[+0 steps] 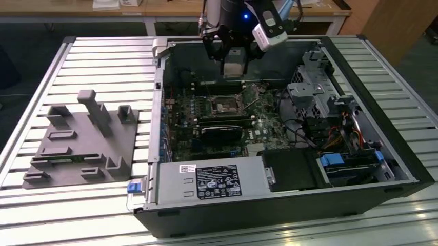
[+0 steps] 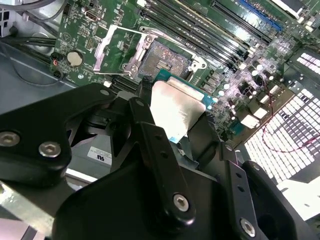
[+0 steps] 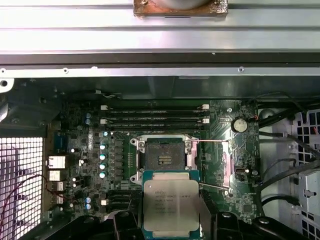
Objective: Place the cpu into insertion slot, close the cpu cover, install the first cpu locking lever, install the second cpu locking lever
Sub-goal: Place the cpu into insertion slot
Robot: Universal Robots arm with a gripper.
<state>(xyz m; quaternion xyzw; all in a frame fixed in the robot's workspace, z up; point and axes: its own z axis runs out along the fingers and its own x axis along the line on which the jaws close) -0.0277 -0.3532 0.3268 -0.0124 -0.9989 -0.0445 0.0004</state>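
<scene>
The tool [image 2: 177, 116] is gripping the cpu [image 3: 171, 206] by two opposite edges, its fingers [image 2: 150, 135] closed only as far as the chip's width, with the pale metal face turned up toward the wrist cameras. The arm is hanging over the open computer case [image 1: 383, 154], and the chip is sitting in the air above the board, apart from it and just beside the insertion slot [image 3: 162, 159] rather than squarely over it. So the first step, placing the cpu, is the one in hand, and nothing is seated yet.

The cpu cover [image 2: 111, 50] is lying swung back off the socket, leaving the dark centre open. Two thin levers [image 3: 214, 141] are standing free beside the socket.

Seating the chip is likely calling for careful centring and squaring over the rim, then a level, gentle descent, since a tilted entry could harm the contacts. The raised levers and the long memory slots [image 3: 155, 114] are crowding the finger room.

Farther off, a black labelled box [image 1: 219, 182] and loose cables [image 1: 329, 136] are filling the case, and a grey fixture [image 1: 75, 143] is resting on the slatted counter [image 1: 102, 66].
</scene>
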